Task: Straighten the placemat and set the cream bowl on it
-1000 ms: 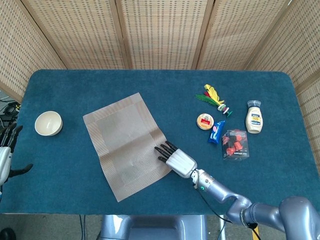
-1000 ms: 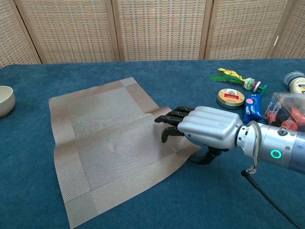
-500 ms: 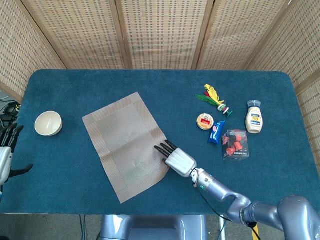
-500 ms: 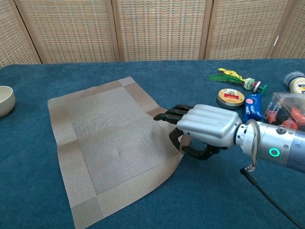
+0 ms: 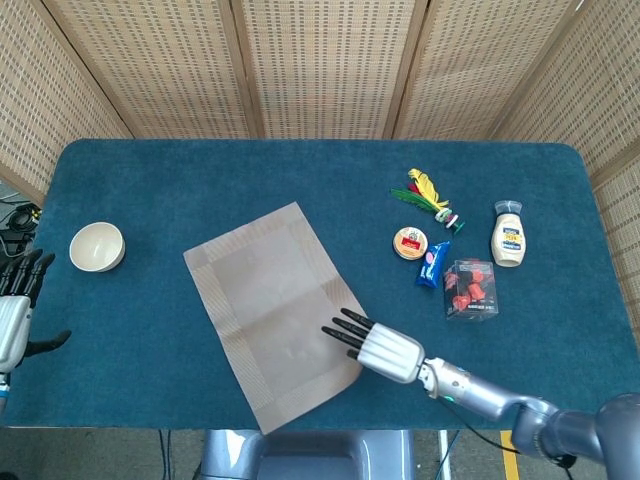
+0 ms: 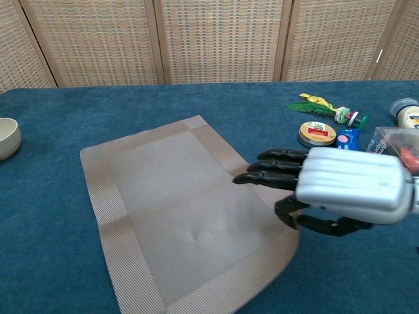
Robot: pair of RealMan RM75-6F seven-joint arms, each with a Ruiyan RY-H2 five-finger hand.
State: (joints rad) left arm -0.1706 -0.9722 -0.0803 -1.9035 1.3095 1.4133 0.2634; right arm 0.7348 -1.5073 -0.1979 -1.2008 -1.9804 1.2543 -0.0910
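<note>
The tan woven placemat [image 5: 275,310] lies skewed on the blue table, its long side running from upper left to lower right; the chest view has it [image 6: 183,216] flat with no fold. My right hand [image 5: 385,350] is at its right edge, fingers stretched over the mat and thumb tucked at the edge, pinching it. In the chest view this hand [image 6: 334,190] looks blurred. The cream bowl [image 5: 97,246] stands upright at the far left of the table, clear of the mat, and shows partly in the chest view [image 6: 6,137]. My left hand [image 5: 15,310] hangs off the table's left edge, fingers spread, holding nothing.
At the right of the table sit a feather toy [image 5: 428,195], a round tin [image 5: 408,242], a blue packet [image 5: 432,263], a clear box with red pieces [image 5: 470,290] and a white bottle [image 5: 508,235]. A woven screen [image 5: 320,60] stands behind the table.
My right hand has drawn back toward the robot and to the right, dragging the placemat with it. The mat's raised fold has flattened. The bowl and left hand stayed put.
</note>
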